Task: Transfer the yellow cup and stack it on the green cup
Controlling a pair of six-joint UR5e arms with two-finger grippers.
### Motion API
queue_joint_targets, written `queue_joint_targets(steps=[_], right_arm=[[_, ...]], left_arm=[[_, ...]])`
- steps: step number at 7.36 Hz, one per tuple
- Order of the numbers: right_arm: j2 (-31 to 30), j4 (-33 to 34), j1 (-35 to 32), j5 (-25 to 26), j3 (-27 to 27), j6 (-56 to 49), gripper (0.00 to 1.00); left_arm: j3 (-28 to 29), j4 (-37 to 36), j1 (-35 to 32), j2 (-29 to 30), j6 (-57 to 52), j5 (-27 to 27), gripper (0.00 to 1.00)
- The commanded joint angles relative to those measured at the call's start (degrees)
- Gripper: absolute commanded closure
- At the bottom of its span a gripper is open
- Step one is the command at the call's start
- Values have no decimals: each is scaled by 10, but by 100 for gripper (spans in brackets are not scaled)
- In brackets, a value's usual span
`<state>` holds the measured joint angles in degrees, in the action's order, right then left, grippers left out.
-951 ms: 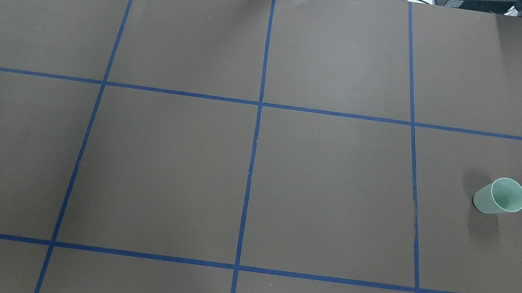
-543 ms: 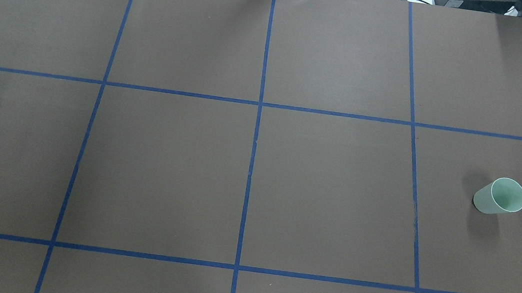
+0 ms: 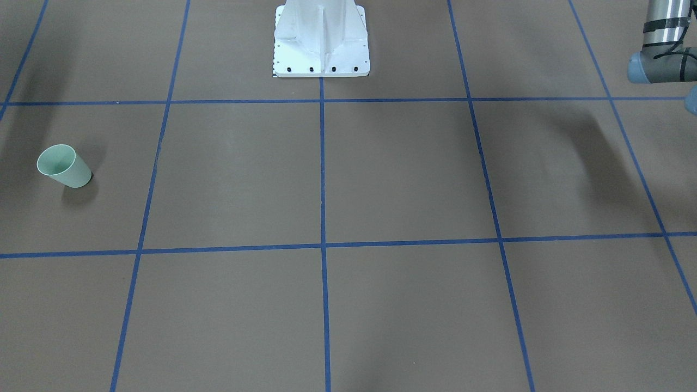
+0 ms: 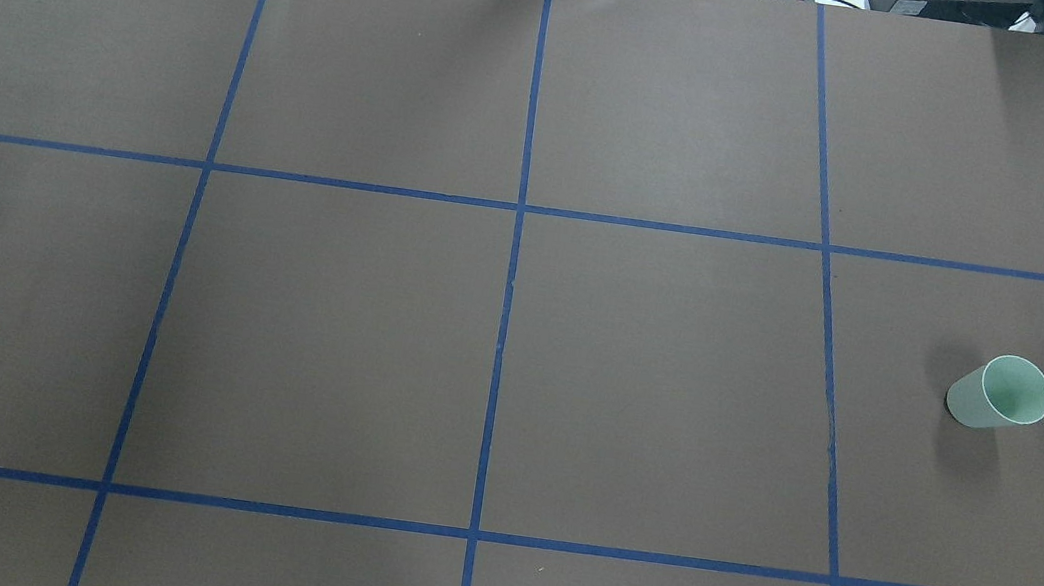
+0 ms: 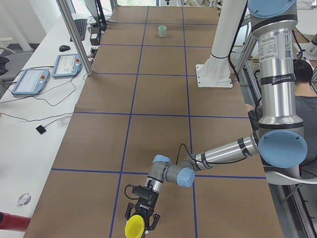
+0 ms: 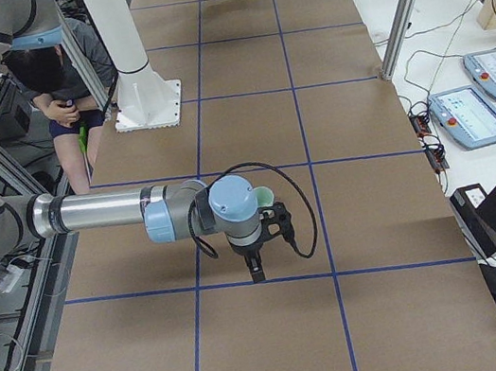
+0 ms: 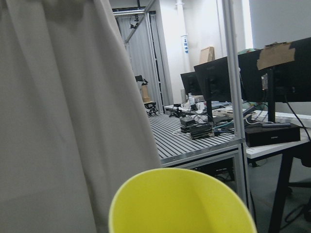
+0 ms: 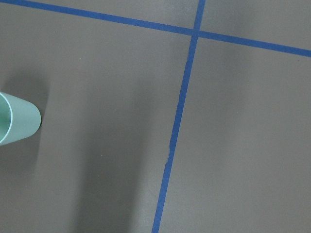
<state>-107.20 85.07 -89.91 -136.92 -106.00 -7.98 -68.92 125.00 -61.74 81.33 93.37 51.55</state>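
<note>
The yellow cup [image 5: 134,229] is at the near end of the table in the exterior left view, between the fingers of my left gripper [image 5: 142,221]. I cannot tell from that view if the gripper is shut. The cup's rim fills the bottom of the left wrist view [image 7: 182,204]. The green cup [image 4: 998,393] stands upright on the table's right side. It also shows in the front-facing view [image 3: 64,166], the exterior left view [image 5: 162,31] and at the right wrist view's left edge [image 8: 17,121]. My right gripper [image 6: 257,270] points down near the green cup [image 6: 266,196]. That gripper is open.
The brown table has a blue tape grid. The robot's white base [image 3: 321,41] stands at the table's edge. Part of the left arm [image 3: 661,54] enters the front-facing view. A seated person [image 6: 65,74] is behind the robot. Control tablets [image 5: 29,82] lie on the side bench.
</note>
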Motion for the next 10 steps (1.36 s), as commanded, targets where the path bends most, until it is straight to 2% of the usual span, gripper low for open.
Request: queue_joint_targets(steps=[1, 2, 4, 8, 10], right_arm=[[1, 0, 0, 1, 0, 1, 0], [1, -1, 0, 2, 0, 1, 1], [1, 0, 0, 1, 2, 0, 0], [6, 0, 0, 0, 2, 0, 0], [6, 1, 0, 0, 2, 0, 0]], left_arm=[[2, 87, -6, 6, -105, 1, 100], [2, 129, -14, 25, -172, 2, 100], [-2, 170, -24, 36, -219, 7, 100], [-10, 278, -37, 56, -369, 99, 100], [-36, 319, -43, 59, -432, 169, 100]])
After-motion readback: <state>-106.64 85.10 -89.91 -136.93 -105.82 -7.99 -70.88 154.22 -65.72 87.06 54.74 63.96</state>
